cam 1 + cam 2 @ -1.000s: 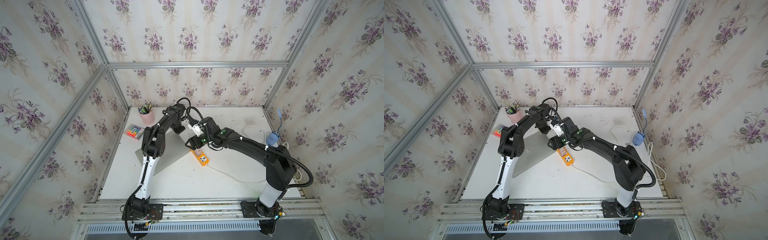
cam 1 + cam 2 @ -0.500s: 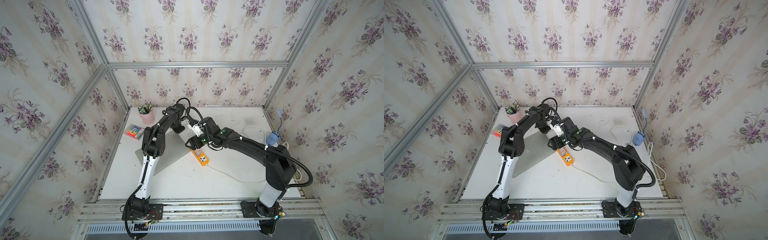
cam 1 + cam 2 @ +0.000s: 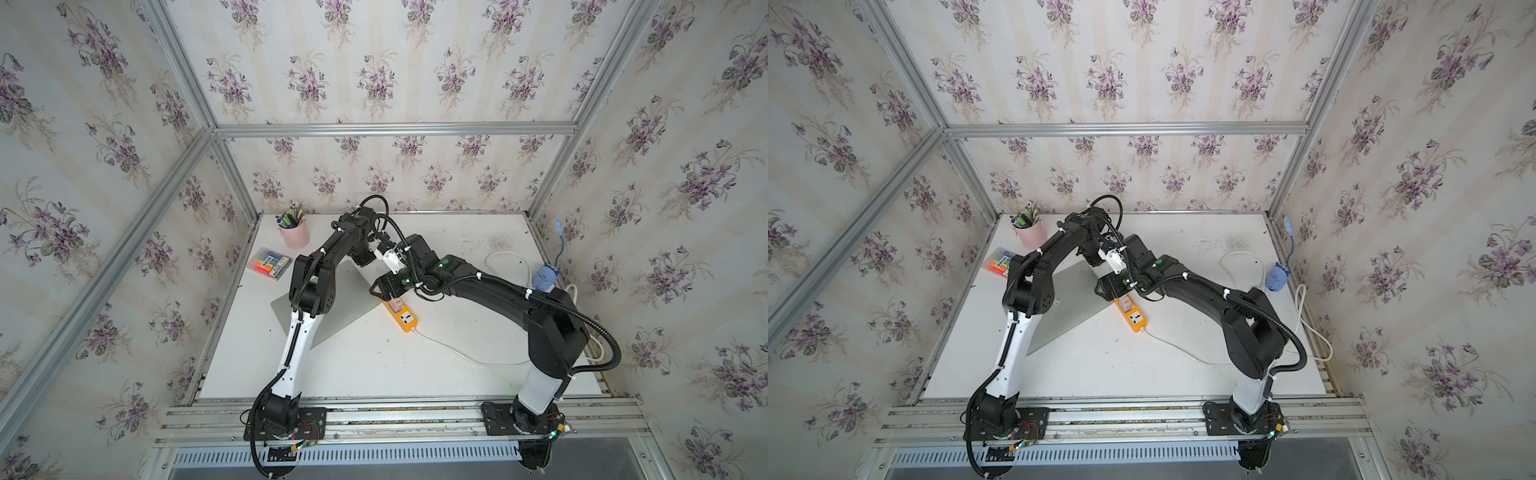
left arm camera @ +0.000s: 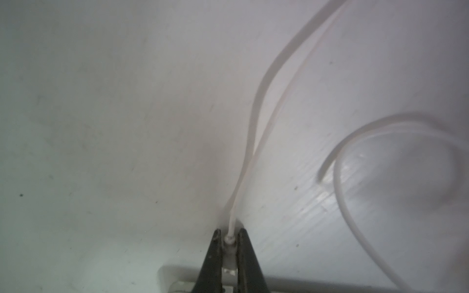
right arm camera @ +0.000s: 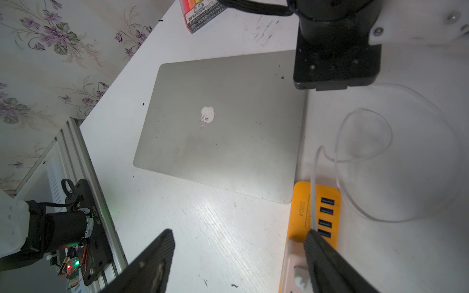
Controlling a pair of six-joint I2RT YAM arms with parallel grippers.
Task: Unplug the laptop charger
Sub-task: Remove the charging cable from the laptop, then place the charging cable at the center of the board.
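The laptop charger [image 3: 395, 304] [image 3: 1126, 304] is a small pinkish cube plugged into the orange power strip [image 3: 405, 320]. It also shows in the right wrist view [image 5: 295, 269]. My right gripper [image 5: 238, 236] hangs open just over it, one finger [image 5: 327, 263] above the cube and the other over bare table. The charger's thin white cable [image 5: 337, 157] [image 4: 256, 121] loops across to the far edge of the silver laptop [image 3: 349, 311] [image 5: 218, 126]. There my left gripper [image 4: 230, 234] [image 3: 361, 259] is shut on the cable's connector.
A pink pen cup [image 3: 295, 232] and a pack of highlighters [image 3: 269, 264] stand at the back left. A small blue gadget [image 3: 544, 278] sits at the right edge. The strip's thick white cord [image 3: 457, 353] runs toward the right.
The left gripper has closed onto the cable's connector. The left arm has shifted a little to the right; the right arm has hardly moved.
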